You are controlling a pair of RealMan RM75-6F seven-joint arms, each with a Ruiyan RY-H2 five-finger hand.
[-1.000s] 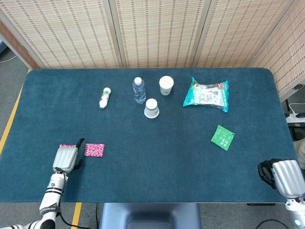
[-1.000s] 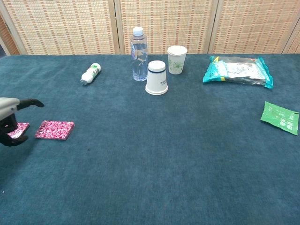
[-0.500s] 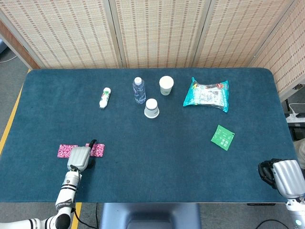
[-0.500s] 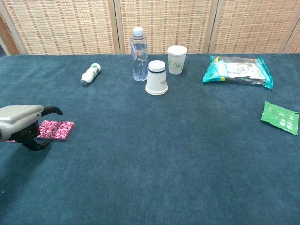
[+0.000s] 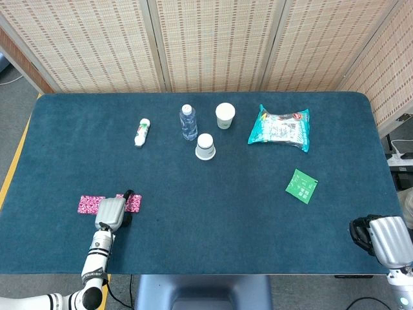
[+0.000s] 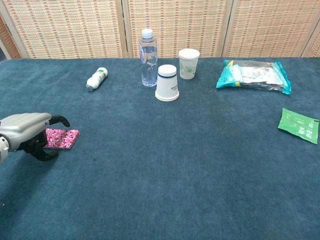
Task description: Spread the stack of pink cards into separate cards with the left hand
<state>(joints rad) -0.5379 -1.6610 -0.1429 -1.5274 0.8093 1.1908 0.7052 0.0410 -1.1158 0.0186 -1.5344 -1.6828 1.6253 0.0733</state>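
Fingers (image 6: 59,119) of my left hand (image 5: 111,212) curl loosely over the right pink card (image 6: 62,138), hiding part of it; whether they touch it I cannot tell. Another card (image 5: 89,205) lies left on the desk (image 5: 213,213).

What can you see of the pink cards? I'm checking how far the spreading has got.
The pink cards are thin, flat rectangles with a busy magenta-and-white pattern, lying on the blue table near its front left corner. In the head view two patches show side by side with a gap between them: one left of the left hand, one at its right. The hand hovers over or rests on the right one's near edge; contact is unclear.
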